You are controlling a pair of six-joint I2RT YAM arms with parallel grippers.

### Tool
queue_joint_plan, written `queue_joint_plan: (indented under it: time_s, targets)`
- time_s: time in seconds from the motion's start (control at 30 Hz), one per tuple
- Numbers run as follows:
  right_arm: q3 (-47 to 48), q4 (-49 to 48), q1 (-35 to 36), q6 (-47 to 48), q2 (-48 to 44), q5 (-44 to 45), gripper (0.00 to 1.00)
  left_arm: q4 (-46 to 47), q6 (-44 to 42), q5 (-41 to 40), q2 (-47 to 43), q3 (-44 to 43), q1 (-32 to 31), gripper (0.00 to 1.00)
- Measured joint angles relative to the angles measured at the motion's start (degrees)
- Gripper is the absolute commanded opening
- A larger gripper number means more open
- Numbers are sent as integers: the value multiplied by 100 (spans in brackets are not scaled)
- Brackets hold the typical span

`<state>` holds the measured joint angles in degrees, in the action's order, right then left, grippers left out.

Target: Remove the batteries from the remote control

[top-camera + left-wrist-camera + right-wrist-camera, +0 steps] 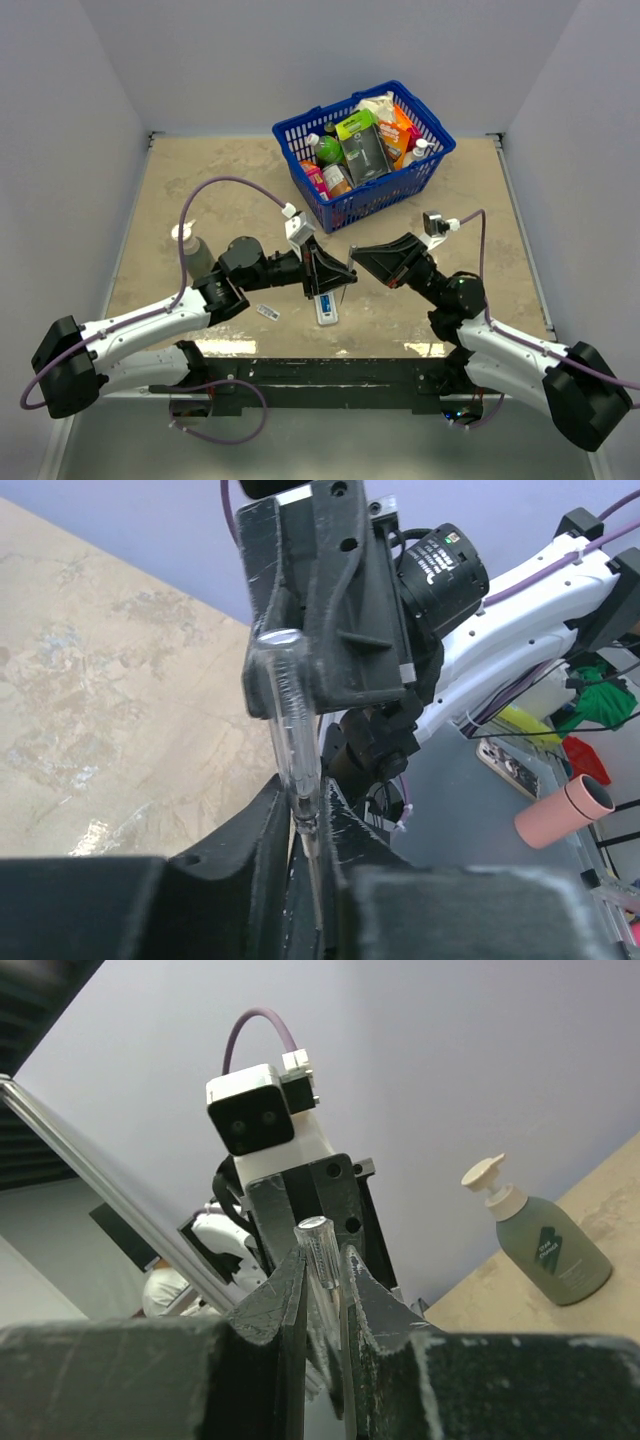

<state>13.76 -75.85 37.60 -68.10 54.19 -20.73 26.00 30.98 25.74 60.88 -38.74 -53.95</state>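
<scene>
The white remote control (pixel 327 311) lies on the table in the top view, just below both grippers, with a blue battery (pixel 325 301) in its recess. A small flat white piece lies on the table to its left. My left gripper (pixel 345 272) (pixel 305 800) is shut on a clear-handled screwdriver (pixel 285 710), near where handle and shaft meet. My right gripper (pixel 358 255) (pixel 322 1260) faces it tip to tip, and its fingers close round the handle's end (pixel 318 1245). Both are above the table. The remote is out of both wrist views.
A blue basket (pixel 370 200) full of groceries stands at the back, just beyond the grippers. A grey pump bottle (pixel 190 250) stands at the left by the left arm; it also shows in the right wrist view (pixel 550 1250).
</scene>
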Motion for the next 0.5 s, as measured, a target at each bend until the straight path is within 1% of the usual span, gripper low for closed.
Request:
queue_joint_plan:
  time_s: [0.07,0.1,0.2,0.23,0.27,0.3,0.33,0.4,0.47,0.5]
  targets:
    - [0,7,0,48,-46,-24,0,26,24,0,-2,31,33,0]
    - [0,22,0,79,-103,-26,0,42,39,2,-4,31,33,0]
    - [4,125,9,221,-302,-74,18,96,37,63,-35,31,33,0]
    - [31,256,20,282,-404,-98,29,92,15,85,-61,31,31,0]
    - [81,452,26,356,-507,-116,34,74,-13,87,-85,31,28,0]
    - [210,890,35,459,-688,-122,39,20,-79,42,-127,31,26,0]
    - [343,1226,35,566,-811,-83,47,-74,-162,-20,-168,31,35,0]
    - [960,2557,31,964,-1115,101,59,-374,-372,-278,-267,31,52,0]
    - [1762,3866,26,1478,-1226,393,64,-750,-660,-614,-361,31,63,0]
    - [2085,4312,26,1679,-1220,514,64,-929,-813,-772,-400,31,66,0]
